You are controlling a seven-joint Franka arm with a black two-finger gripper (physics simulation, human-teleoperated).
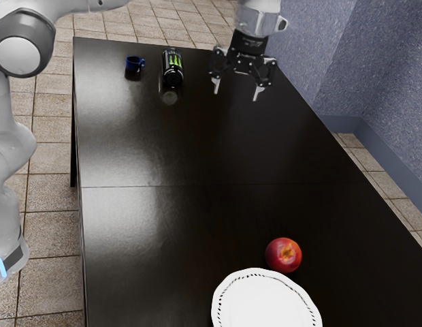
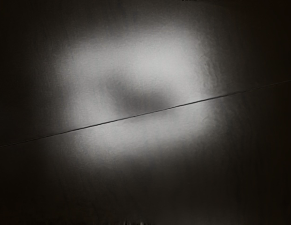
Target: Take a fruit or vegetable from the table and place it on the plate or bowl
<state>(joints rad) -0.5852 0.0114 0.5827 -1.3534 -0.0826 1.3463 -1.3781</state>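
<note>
Hovering with our black two-finger gripper (image 1: 235,92) spread wide and empty over the dark glossy table (image 1: 163,170), we judge the round red apple (image 1: 284,254) well apart, toward the exterior view's lower right, just beside the white scalloped plate (image 1: 265,304).

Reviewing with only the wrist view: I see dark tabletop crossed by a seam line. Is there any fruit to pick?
Observer: Yes. In the exterior view, a red apple lies at the near end of the table.
Operator: Where's the plate?
Observer: A white plate sits close beside the apple, nearer the table's front edge, with nothing on it.
Operator: And the gripper?
Observer: The gripper hangs open and empty above the far end, next to a black can.
</note>
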